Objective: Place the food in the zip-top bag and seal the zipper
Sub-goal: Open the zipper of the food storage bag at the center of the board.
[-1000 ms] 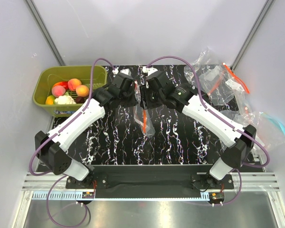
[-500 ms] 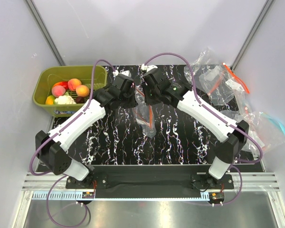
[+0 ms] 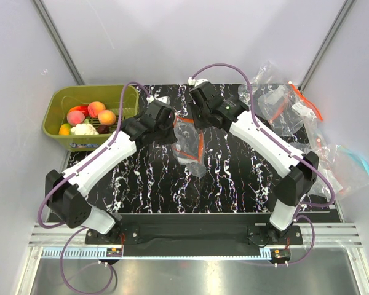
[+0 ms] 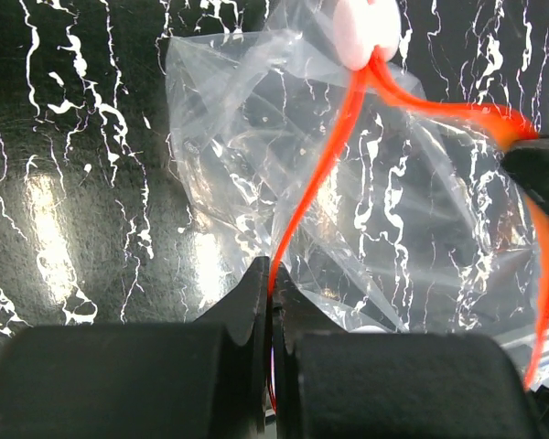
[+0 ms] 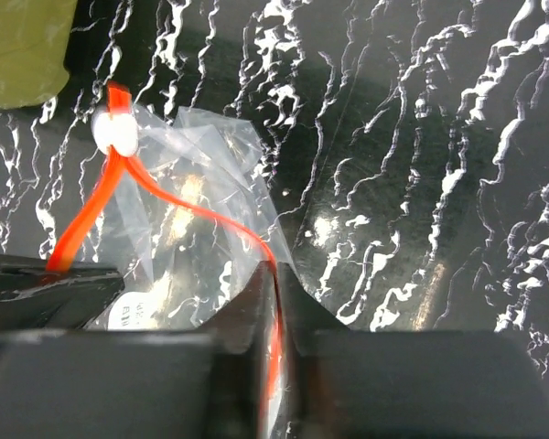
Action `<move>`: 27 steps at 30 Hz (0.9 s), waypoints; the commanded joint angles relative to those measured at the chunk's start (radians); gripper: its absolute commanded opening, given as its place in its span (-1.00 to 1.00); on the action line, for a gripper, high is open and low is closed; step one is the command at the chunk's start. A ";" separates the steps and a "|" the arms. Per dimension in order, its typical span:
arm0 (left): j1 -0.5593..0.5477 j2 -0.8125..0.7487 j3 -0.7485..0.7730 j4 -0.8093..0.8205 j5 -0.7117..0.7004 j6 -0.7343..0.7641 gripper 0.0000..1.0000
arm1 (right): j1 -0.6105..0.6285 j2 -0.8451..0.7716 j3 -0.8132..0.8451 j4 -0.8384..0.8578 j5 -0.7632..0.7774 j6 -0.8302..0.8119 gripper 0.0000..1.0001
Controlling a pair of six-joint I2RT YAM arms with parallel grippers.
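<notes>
The black marbled table [image 3: 234, 178] is holding a green basket [image 3: 54, 120] at its far left, and the fruits [image 3: 96, 109] are sitting in it, not in the bag yet. The zip-top bag [image 3: 187, 147] is in the middle, between both arms. The left gripper [image 4: 273, 274] is pinching one side of the red-orange zipper [image 4: 316, 183], and the right gripper [image 5: 273, 270] is pinching the other. They should be pulling apart gently and evenly, so nothing is tearing at the small white slider [image 4: 366, 27].
</notes>
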 commanded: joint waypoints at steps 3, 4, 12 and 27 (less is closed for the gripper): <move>0.010 -0.034 0.000 0.045 0.044 0.037 -1.00 | -0.010 -0.066 -0.062 0.069 -0.214 -0.051 -0.14; 0.010 -0.034 0.002 0.051 0.047 0.039 -1.00 | -0.010 -0.066 -0.066 0.068 -0.222 -0.048 -0.13; 0.011 -0.017 0.031 0.043 0.028 0.036 -1.00 | -0.009 -0.125 -0.156 0.061 -0.234 -0.030 -0.20; 0.011 0.117 0.066 0.218 0.220 0.026 -1.00 | -0.010 -0.064 0.037 -0.155 0.259 -0.085 -1.00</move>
